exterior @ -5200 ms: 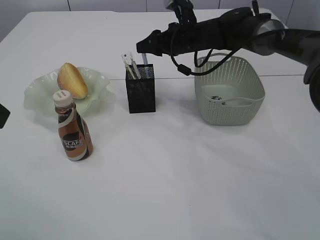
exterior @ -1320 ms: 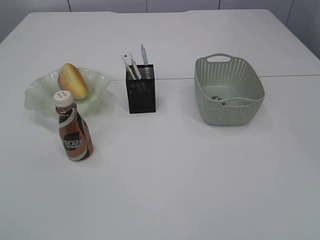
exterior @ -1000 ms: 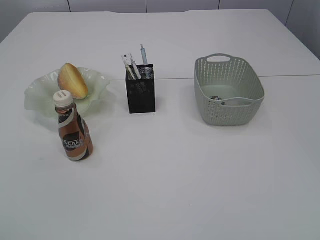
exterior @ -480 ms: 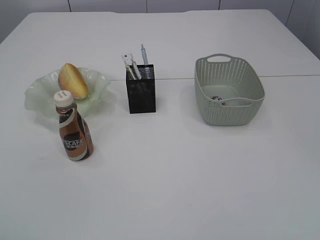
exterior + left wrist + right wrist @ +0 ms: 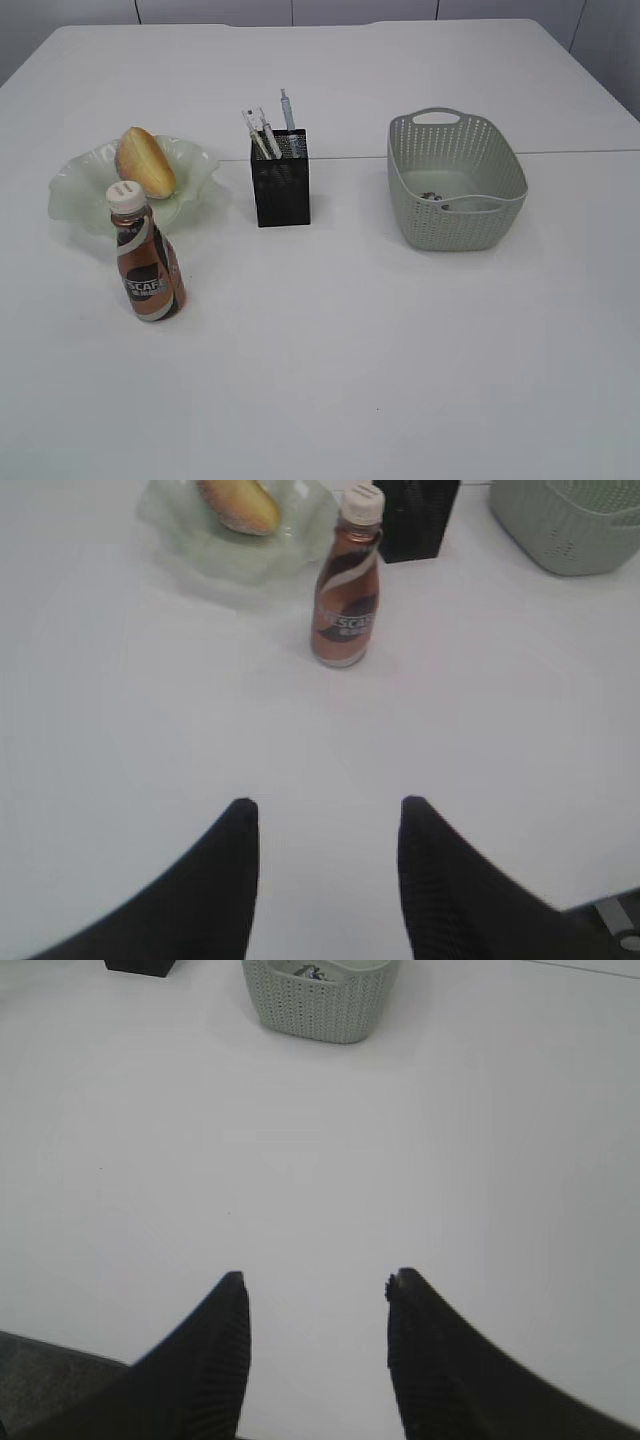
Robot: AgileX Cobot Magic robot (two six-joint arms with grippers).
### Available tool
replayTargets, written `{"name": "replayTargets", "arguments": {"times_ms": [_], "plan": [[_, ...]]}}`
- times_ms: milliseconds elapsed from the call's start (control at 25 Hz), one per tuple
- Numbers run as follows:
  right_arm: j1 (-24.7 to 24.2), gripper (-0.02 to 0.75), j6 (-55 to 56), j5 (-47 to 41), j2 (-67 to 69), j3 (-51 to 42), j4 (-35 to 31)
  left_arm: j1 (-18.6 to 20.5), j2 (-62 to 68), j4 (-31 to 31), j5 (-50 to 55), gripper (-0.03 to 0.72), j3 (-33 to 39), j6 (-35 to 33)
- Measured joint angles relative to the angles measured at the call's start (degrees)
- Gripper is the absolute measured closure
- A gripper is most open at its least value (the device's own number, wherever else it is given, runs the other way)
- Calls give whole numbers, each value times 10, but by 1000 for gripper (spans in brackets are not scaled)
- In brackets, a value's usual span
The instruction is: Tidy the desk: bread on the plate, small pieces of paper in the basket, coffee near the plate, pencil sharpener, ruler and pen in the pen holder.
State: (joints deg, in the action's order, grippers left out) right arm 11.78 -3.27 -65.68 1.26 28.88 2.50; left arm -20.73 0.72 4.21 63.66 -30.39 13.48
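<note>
The bread (image 5: 145, 162) lies on the green plate (image 5: 80, 195) at the left of the desk (image 5: 330, 350). Just in front of the plate stands the coffee (image 5: 148, 262), upright. The black pen holder (image 5: 280, 178) holds a pen (image 5: 286, 108) and the clear ruler (image 5: 257, 130), both sticking up. Small pieces of paper (image 5: 432, 197) lie in the basket (image 5: 455, 180). The pencil sharpener is hidden. My left gripper (image 5: 328, 805) hangs open and empty well short of the coffee (image 5: 348, 580). My right gripper (image 5: 315, 1278) is open and empty, far back from the basket (image 5: 320, 1005).
Neither arm shows in the exterior view. The left wrist view takes in the plate (image 5: 200, 550), bread (image 5: 238, 502), pen holder (image 5: 415, 520) and basket (image 5: 570, 525) along its top edge. A table seam runs behind the pen holder.
The right arm, which reached over the pen holder some seconds ago, has left the exterior view. Over the last second nothing on the desk has moved.
</note>
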Motion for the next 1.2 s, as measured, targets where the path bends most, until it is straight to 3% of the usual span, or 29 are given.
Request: {"name": "replayTargets", "arguments": {"times_ms": [200, 440, 840, 1200], "plan": [[-6, 402, 0, -1, -21, 0, 0, 91, 0, 0, 0, 371, 0, 0], [-47, 403, 0, -7, -22, 0, 3, 156, 0, -1, 0, 379, 0, 0], [-65, 404, 0, -7, -22, 0, -45, 188, 0, -1, 0, 381, 0, 0], [-66, 404, -1, -6, -22, 0, -48, 197, 0, -1, 0, 381, 1, 0]]}}
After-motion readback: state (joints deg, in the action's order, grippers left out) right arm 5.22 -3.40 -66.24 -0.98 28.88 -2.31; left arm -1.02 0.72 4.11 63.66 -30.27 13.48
